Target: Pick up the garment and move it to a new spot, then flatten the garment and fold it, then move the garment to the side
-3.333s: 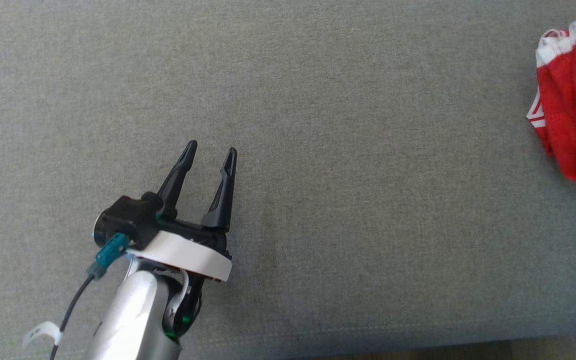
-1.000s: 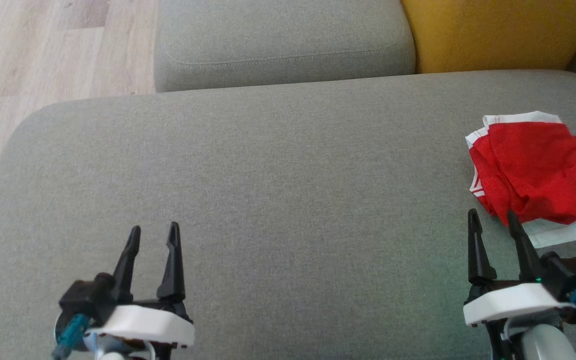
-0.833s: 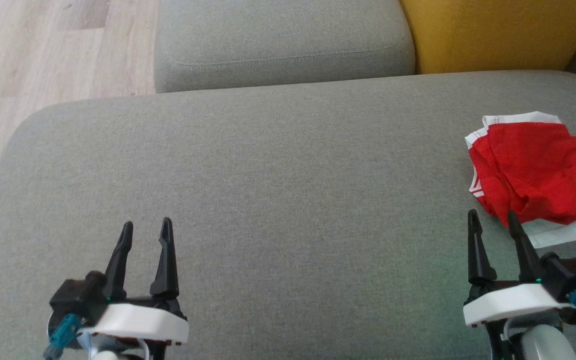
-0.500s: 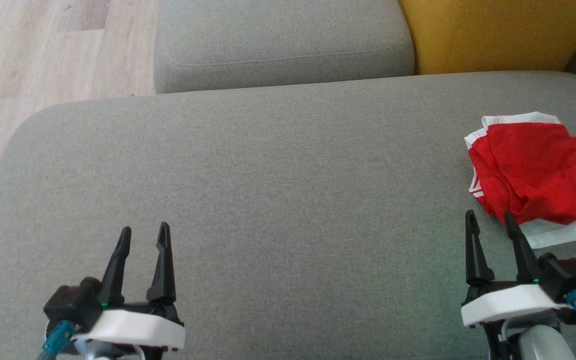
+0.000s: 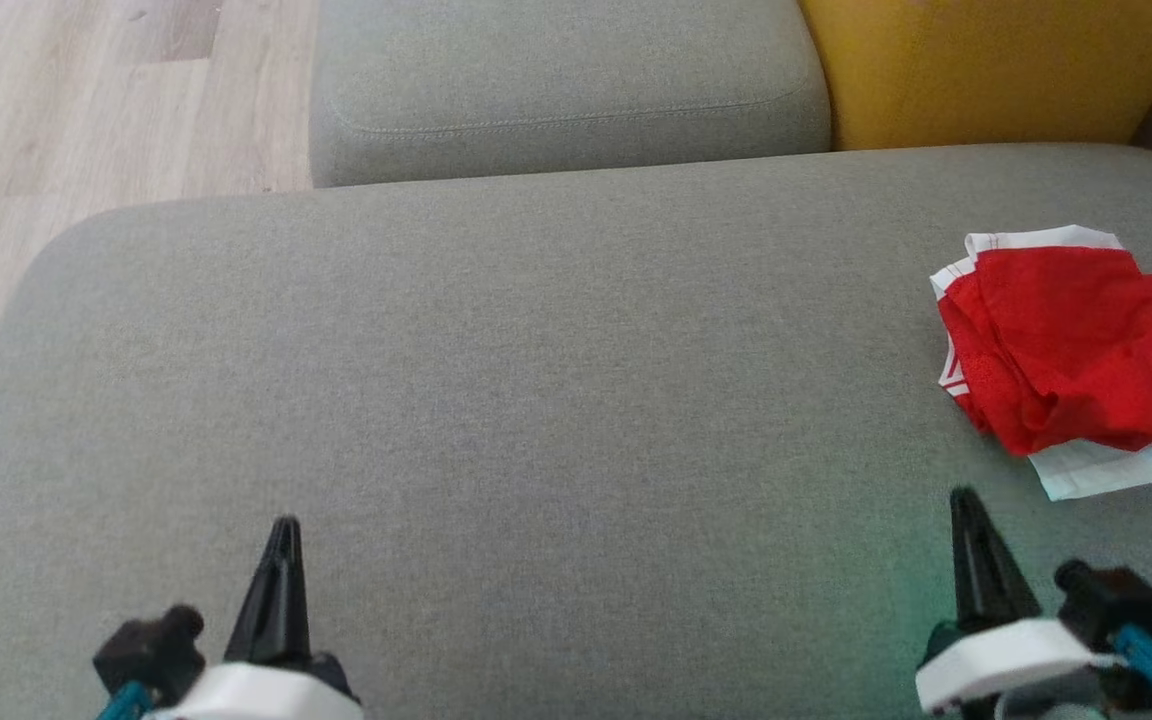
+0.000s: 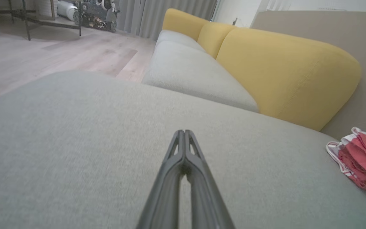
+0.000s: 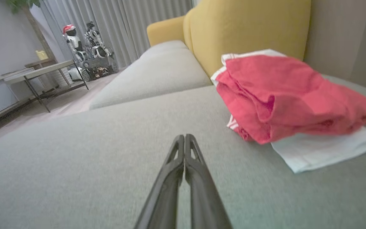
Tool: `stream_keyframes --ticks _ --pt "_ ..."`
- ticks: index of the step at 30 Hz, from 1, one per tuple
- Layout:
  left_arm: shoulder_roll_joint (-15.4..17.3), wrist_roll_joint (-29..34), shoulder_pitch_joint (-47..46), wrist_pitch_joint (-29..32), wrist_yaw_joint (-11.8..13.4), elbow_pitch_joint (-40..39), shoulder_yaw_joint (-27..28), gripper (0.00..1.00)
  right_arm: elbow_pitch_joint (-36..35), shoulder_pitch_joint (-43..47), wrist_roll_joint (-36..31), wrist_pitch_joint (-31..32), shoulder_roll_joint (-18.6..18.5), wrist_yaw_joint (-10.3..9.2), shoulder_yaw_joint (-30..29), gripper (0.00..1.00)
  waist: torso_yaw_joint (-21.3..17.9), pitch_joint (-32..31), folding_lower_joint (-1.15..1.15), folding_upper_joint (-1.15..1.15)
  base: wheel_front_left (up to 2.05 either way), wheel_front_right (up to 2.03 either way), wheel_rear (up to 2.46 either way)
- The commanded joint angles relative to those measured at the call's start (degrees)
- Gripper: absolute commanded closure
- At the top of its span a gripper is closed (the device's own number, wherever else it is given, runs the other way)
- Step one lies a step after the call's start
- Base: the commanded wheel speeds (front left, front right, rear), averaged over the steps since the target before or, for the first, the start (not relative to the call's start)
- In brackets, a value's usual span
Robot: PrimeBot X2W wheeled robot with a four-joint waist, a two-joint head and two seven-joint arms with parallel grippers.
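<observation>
The garment [image 5: 1071, 350] is red with white trim, lying folded and a little rumpled at the right edge of the grey sofa seat [image 5: 536, 380]. It also appears at the far right in the left wrist view as the garment [image 6: 359, 157], and close ahead to the right as the garment [image 7: 281, 95]. My left gripper [image 5: 284, 525] sits low at the front left, shut with nothing in it; its tips meet at the left gripper [image 6: 183, 132]. My right gripper [image 5: 963, 497] is at the front right, short of the garment, shut and empty, seen as the right gripper [image 7: 183, 136].
A second grey seat cushion [image 5: 566, 85] lies beyond the seat, with a yellow backrest [image 5: 996, 65] at the far right. Wooden floor [image 5: 86, 100] runs along the left. A low table [image 7: 33, 74] and a toy robot [image 7: 84, 44] stand across the room.
Both grippers have closed from open and drawn back toward the bottom of the head view. The garment stays where it was. Earlier the head camera lifted from a close view of the seat.
</observation>
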Motion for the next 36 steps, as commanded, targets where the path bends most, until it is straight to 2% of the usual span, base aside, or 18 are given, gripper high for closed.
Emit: stream_keyframes --ticks 1,36 --pt "0.0 -0.9 -0.9 0.1 -0.1 -1.2 0.1 1.0 -1.1 -1.0 1.0 0.3 0.0 0.0 -0.2 1.0 0.0 0.0 0.0 0.0 0.0 0.0 0.0" --pt "0.9 -22.0 -4.8 5.0 -2.0 1.4 2.8 1.0 -2.7 -2.8 23.8 6.0 -0.1 -0.02 -1.8 1.0 0.1 0.7 0.0 0.0 0.0 0.0 0.0"
